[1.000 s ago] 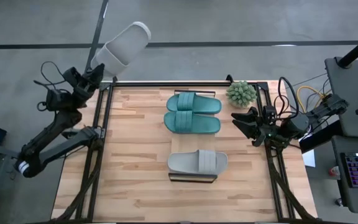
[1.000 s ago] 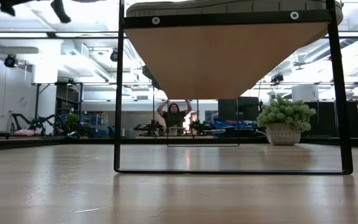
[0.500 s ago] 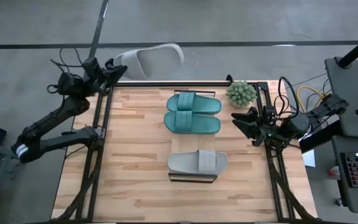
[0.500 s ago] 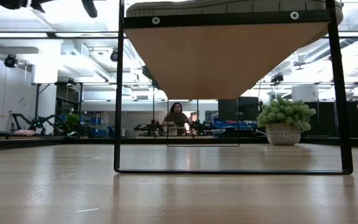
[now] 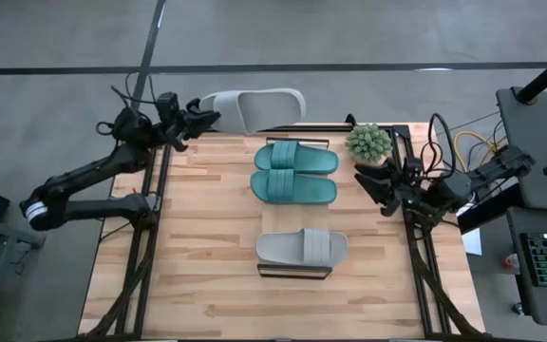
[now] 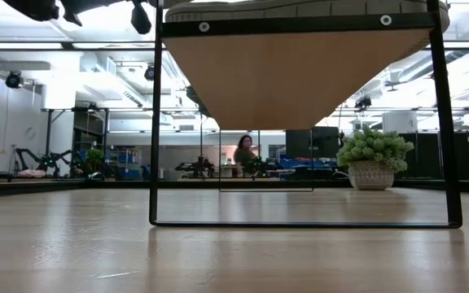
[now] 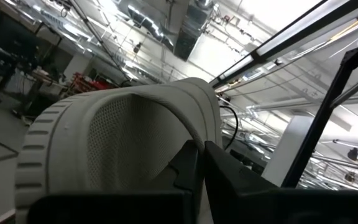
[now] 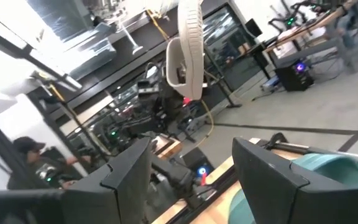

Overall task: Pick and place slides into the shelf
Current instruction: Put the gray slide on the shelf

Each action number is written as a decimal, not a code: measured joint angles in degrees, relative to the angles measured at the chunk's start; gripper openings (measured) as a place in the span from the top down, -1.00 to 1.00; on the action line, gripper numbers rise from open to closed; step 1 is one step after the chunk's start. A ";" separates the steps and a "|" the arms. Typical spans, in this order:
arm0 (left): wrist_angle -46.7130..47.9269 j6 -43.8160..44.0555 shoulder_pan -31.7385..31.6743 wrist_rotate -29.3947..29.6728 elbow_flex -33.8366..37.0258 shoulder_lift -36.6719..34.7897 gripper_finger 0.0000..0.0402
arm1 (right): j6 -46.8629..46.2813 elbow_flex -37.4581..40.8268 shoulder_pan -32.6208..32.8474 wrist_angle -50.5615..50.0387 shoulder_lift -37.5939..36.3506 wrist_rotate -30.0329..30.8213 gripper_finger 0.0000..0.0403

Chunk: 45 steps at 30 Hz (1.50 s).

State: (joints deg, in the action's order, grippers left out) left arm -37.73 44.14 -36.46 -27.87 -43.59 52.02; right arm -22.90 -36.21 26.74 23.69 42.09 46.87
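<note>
Grey slide [image 5: 254,106] hangs clamped in the left gripper [image 5: 198,121] beyond the table's far edge, long axis running left-right, far-left of the shelf [image 5: 295,271] (right gripper [image 5: 370,187] waits open).

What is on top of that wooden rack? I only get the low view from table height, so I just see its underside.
Observer: A light grey sandal lies at the shelf's near end, and two teal sandals lie side by side farther back.
Visitor: And the dark shape up in my top left corner?
Observer: That is the left gripper, holding a second grey sandal in the air just past the table's far edge.
Visitor: Is there another arm?
Observer: Yes, the right gripper waits open at the table's right edge, near the plant.
</note>
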 joint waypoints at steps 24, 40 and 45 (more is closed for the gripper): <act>-4.34 -0.09 7.82 5.59 0.00 7.67 1.00 | 7.02 0.00 -7.74 2.35 0.39 -0.42 -0.45; -11.33 -1.03 13.61 9.15 -0.47 15.42 1.00 | 5.16 -0.04 -13.20 3.87 1.15 -9.51 -0.44; -11.42 -1.09 14.63 8.87 -3.66 17.82 1.00 | 5.31 -0.04 -13.20 4.77 2.87 -9.35 -0.52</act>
State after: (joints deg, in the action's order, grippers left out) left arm -49.15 43.05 -21.83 -19.00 -47.25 69.84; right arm -17.58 -36.25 13.54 28.47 44.95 37.52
